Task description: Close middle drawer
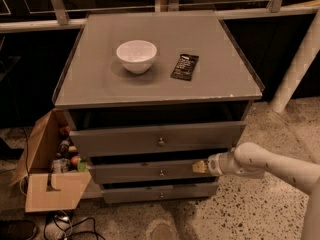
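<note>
You get dim, warm light from above. Deep shadow lies under the table (225, 69), and the pincer (200, 166) shows pale at the right end of the middle drawer (145, 173).
</note>
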Action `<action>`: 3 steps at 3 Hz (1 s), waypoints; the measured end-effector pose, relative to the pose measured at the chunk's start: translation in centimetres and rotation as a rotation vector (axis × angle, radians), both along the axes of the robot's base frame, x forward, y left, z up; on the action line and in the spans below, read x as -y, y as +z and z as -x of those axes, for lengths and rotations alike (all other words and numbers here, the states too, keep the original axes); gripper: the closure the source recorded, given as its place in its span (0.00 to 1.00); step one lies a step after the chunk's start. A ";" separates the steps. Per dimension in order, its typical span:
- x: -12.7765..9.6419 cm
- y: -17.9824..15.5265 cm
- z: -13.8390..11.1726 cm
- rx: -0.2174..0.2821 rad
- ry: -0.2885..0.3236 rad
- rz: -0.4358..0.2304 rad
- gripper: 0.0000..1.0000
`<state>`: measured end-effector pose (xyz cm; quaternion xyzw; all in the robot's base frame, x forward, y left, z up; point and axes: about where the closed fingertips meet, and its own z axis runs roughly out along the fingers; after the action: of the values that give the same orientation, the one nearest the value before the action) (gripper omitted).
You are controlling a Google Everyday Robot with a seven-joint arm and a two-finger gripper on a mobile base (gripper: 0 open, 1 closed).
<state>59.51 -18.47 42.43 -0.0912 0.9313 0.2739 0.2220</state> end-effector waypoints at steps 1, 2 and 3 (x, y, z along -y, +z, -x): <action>0.3 0.2 0.9 -0.018 0.021 0.013 1.00; 4.1 1.3 5.0 -0.081 -0.026 0.037 1.00; 9.7 2.4 10.4 -0.140 -0.137 0.076 0.98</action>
<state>49.14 -28.17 44.85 -0.0166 0.9583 0.2282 0.1711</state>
